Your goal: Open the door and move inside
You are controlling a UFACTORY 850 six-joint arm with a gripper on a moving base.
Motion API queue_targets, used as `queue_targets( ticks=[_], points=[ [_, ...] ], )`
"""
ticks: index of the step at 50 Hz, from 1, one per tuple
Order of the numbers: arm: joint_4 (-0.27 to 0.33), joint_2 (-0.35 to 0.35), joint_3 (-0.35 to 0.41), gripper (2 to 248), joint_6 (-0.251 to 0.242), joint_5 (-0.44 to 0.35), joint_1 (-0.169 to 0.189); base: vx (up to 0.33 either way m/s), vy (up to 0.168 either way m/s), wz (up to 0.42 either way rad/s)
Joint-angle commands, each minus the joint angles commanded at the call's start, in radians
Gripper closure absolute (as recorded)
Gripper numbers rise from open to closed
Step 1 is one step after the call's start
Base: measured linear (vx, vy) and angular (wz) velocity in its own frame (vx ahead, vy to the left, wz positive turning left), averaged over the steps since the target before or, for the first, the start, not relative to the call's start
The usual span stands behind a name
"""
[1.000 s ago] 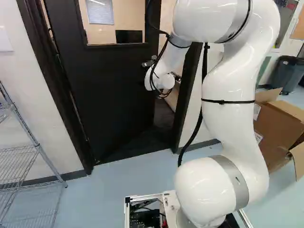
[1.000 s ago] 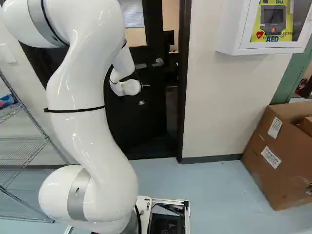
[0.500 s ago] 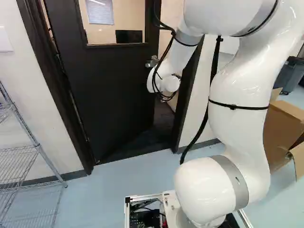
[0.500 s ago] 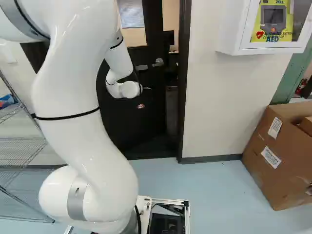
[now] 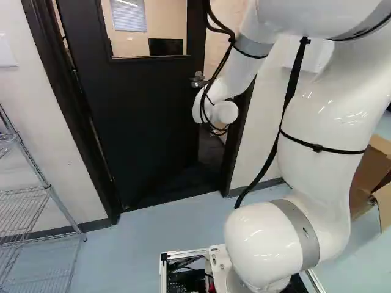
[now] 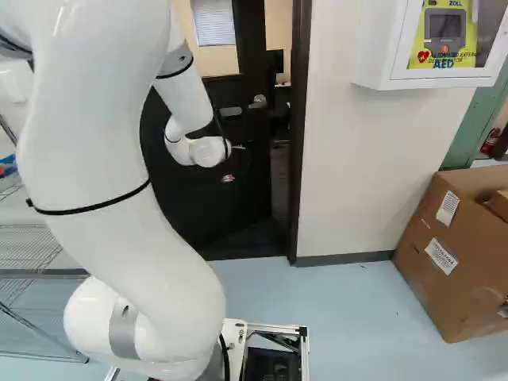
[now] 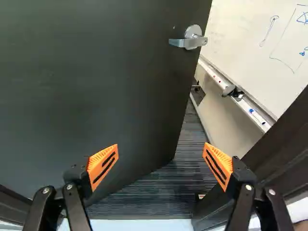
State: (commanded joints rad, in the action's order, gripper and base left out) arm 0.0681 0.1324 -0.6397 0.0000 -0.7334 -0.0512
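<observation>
Although the dark, windowed door (image 5: 140, 128) is standing ajar ahead of my arm, its leaf swinging away into the room beyond, entry is remaining undone. My base is standing on the pale blue floor (image 6: 341, 317), outside the threshold. My jaws are standing wide apart and holding nothing; their orange pads (image 7: 103, 166) are pointing toward the leaf and the gap. The silver lever handle (image 7: 191, 42) is sitting ahead, ungripped. The leaf is blocking most of the doorway, so I am judging that it is needing a wider push before the base drives through. The dark door frame (image 7: 288, 139) is crowding one finger, posing a snag risk. A chrome wire rack (image 5: 36, 198) is flanking the hinge side; a brown cardboard box (image 6: 456, 254) is standing well aside.
</observation>
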Motion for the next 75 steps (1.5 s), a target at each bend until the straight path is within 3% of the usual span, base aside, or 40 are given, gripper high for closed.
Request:
queue_targets(
  ticks=[28,56,75],
  points=[
    [0.081,-0.146,0.153,3,0.000,-0.102,0.018,0.000,0.000,0.000],
    [0.097,-0.303,0.303,3,0.000,-0.111,0.039,0.000,0.000,0.000],
    [0.097,-0.324,0.322,3,0.000,-0.111,0.041,0.000,0.000,0.000]
  ],
)
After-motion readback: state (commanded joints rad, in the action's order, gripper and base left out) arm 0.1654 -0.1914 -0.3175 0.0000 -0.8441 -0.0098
